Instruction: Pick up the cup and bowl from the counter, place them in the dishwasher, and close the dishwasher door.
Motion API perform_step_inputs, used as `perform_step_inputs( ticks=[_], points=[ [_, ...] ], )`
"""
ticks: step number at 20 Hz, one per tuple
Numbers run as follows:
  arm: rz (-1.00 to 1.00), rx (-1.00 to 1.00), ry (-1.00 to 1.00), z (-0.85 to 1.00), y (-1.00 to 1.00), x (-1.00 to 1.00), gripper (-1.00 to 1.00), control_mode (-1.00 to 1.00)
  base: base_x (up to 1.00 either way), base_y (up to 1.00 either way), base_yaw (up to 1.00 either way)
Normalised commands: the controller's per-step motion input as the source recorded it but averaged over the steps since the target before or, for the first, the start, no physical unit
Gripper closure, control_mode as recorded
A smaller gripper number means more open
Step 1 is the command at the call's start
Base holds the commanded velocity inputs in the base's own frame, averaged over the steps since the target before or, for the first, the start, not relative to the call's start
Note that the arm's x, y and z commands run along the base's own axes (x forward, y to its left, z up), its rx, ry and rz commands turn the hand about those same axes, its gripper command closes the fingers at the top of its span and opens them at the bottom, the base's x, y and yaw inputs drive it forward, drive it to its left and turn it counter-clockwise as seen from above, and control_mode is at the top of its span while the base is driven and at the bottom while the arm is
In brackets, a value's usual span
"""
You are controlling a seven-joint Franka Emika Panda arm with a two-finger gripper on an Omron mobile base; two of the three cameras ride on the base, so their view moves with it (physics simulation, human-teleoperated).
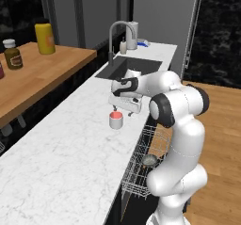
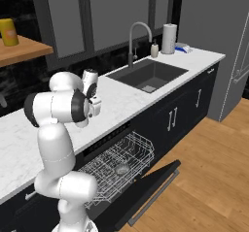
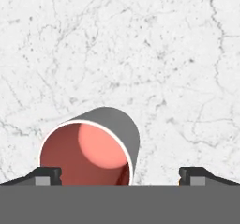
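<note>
Arm: I see it bent at the elbow, reaching forward and left.
Gripper: pointing down, jaws spread wide.

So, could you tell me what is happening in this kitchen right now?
The robot arm is reaching over the counter with its gripper poised above the cup, which stands upright on the marble. In the hand view the fingers are spread wide and the cup sits toward one of them, not centred or gripped. The bowl already lies in the pulled-out rack of the dishwasher, and the dishwasher door hangs open.
</note>
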Motion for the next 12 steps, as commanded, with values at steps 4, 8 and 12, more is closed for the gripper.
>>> perform_step_inputs(
  ticks=[4, 8, 12],
  points=[
    [0.0, 0.0, -0.04, -0.19, 0.12, -0.03, -1.0, -1.0, 0.0, 0.0, 0.0],
    [0.0, 0.0, -0.1, -0.3, 0.0, -0.04, -1.0, -1.0, 0.0, 0.0, 0.0],
    [0.02, 0.0, -0.01, -0.25, 0.0, 0.0, -1.0, -1.0, 0.0, 0.0, 0.0]
  ],
)
